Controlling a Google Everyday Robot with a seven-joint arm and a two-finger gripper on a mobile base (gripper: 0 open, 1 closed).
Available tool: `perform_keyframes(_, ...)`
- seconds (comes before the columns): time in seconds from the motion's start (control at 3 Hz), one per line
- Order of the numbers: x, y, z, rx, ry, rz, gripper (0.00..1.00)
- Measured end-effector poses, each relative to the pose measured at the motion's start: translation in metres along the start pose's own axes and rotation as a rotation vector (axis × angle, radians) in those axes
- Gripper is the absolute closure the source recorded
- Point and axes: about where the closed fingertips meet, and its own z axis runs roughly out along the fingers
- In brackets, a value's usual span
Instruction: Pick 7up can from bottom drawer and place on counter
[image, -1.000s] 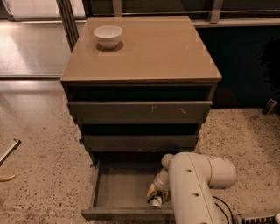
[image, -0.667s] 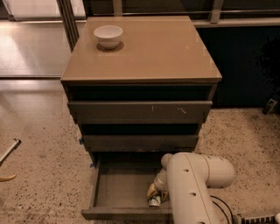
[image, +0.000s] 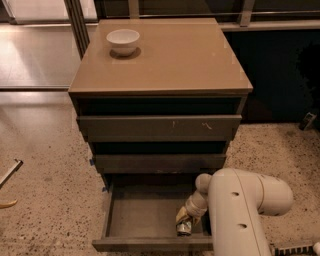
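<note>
— So, what is hard to make out, starting from the left?

— At the left edge, a grey bar (image: 10, 172) and a yellowish scrap (image: 7, 204) lie on the speckled floor (image: 47, 200). Both are cut off by the frame, and I cannot say what they are.

— And on the cabinet?

— A white bowl (image: 123, 41) sits near the back-left corner of the counter (image: 170, 65). Below it the two upper drawers (image: 160, 127) each stand slightly out, with dark gaps above them that show nothing inside. The bottom drawer (image: 140, 215) is pulled well out and its front panel runs close to the lower edge of the frame.

— Where is the 7up can (image: 183, 228)?

— It is low in the drawer's right half, near the front panel. Only a silvery end and a little of the body show. The label is too dim to read.

— And the gripper (image: 186, 216)?

— It reaches down into the drawer, right over the can and touching or nearly touching it. I cannot tell whether it is gripping.

— What is the arm's pose?

— The white arm (image: 240, 200) comes in from the lower right. Its thick link is cut off at the bottom edge and bends left at a rounded joint into the drawer. It hides the drawer's right wall.

— Is there room to move?

— The drawer's left half is bare, and the counter is open to the right of the bowl.
</note>
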Motion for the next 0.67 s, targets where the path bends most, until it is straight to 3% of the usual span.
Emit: perform_keyframes(0.67, 0.029, -0.036, -0.116, -0.041, -0.098, -0.072, 1.0)
